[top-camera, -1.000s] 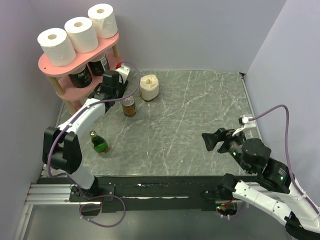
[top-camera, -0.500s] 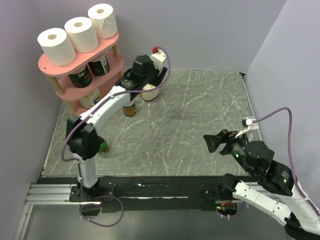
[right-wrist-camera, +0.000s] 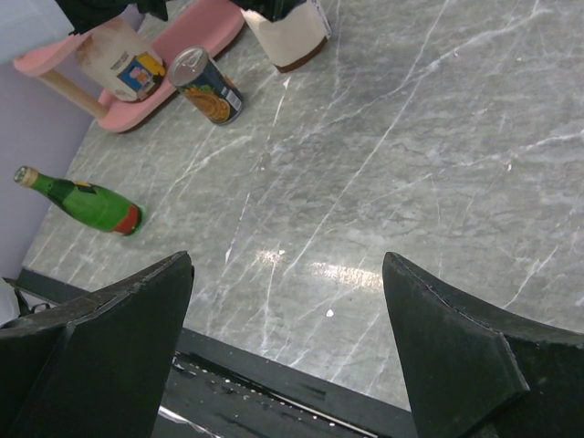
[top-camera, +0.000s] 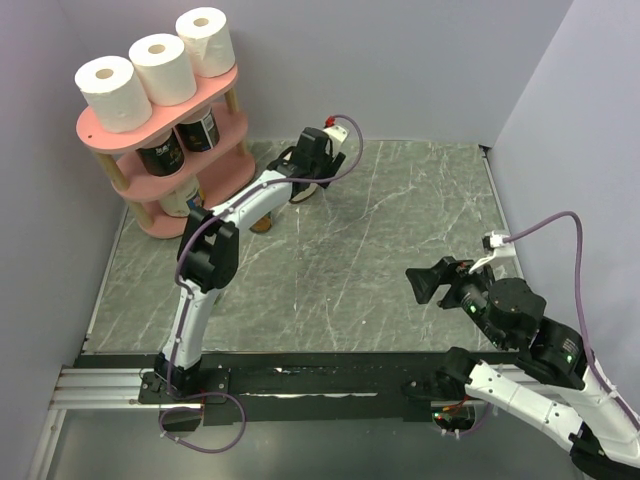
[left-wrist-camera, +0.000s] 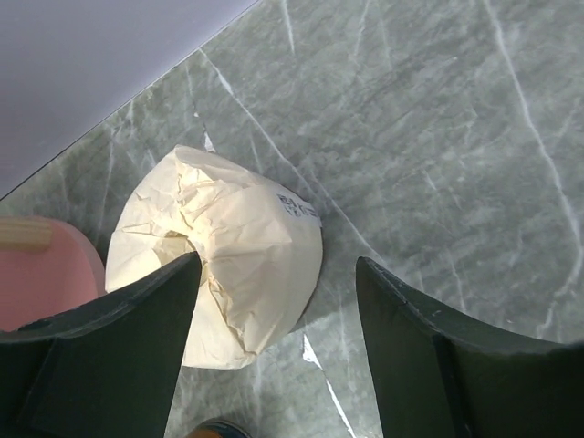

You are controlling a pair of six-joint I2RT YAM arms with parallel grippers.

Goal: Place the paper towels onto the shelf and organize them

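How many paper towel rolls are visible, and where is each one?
4. Three stand in a row on the shelf's top board: front roll, middle roll, back roll. A wrapped roll sits on the table below the left tool. Others may be hidden.

Left end effector [left-wrist-camera: 274,274] spread, arm outstretched, right end effector [right-wrist-camera: 287,265] spread

Both arms are white tubes joined by chunky black housings. A mauve cable [top-camera: 356,140] loops off the left arm [top-camera: 245,205] at its wrist, and a second cable [top-camera: 562,213] off the right arm [top-camera: 525,390], where small green lights [top-camera: 564,352] glow. The left gripper [left-wrist-camera: 276,266] and right gripper [right-wrist-camera: 287,260] carry broad, matte black wedge fingers.
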